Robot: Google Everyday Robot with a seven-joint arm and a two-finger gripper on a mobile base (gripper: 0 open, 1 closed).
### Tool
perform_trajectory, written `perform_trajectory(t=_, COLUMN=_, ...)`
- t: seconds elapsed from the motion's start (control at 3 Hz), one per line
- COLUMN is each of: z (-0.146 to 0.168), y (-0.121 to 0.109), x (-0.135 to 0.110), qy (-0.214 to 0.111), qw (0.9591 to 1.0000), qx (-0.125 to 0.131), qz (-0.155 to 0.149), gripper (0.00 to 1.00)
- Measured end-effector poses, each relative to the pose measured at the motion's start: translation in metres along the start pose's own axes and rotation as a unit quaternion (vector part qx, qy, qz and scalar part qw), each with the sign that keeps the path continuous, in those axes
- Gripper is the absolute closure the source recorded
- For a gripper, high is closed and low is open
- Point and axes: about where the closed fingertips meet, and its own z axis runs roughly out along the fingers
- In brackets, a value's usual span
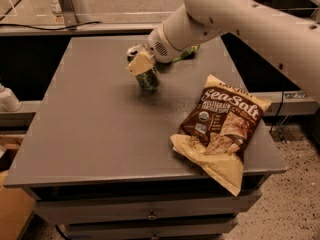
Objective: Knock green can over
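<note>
End effector [140, 64] against upper side of green can [149, 79], can tilted.

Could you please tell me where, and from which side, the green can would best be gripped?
Grip the green can across its round side wall, mid-height, coming from the far right, where the gripper sits against its upper part. The can appears to lean, silver top toward the far left, so the approach should probably tilt to match.
</note>
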Motion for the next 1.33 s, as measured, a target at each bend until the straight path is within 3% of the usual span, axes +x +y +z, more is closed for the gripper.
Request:
perform_trajectory(t=0.33, z=-0.012, y=-0.003, x=0.006, qy=0.036, qw=0.9985, qx=-0.005, qz=-0.042, gripper=1.0)
perform_trajectory(t=0.67, z=-0.021, y=-0.004, x=0.01, qy=0.071, qw=0.9931, qx=-0.009, qz=-0.092, gripper=1.0)
perform_trajectory(t=1.0, z=-0.025, y=0.001, x=0.014, qy=0.103, qw=0.9844, qx=-0.019, qz=-0.141, gripper=1.0)
perform_trajectory(t=1.33, z=-0.023, y=0.01, x=0.024, qy=0.141, qw=0.9707, qx=-0.033, qz=-0.192, gripper=1.0)
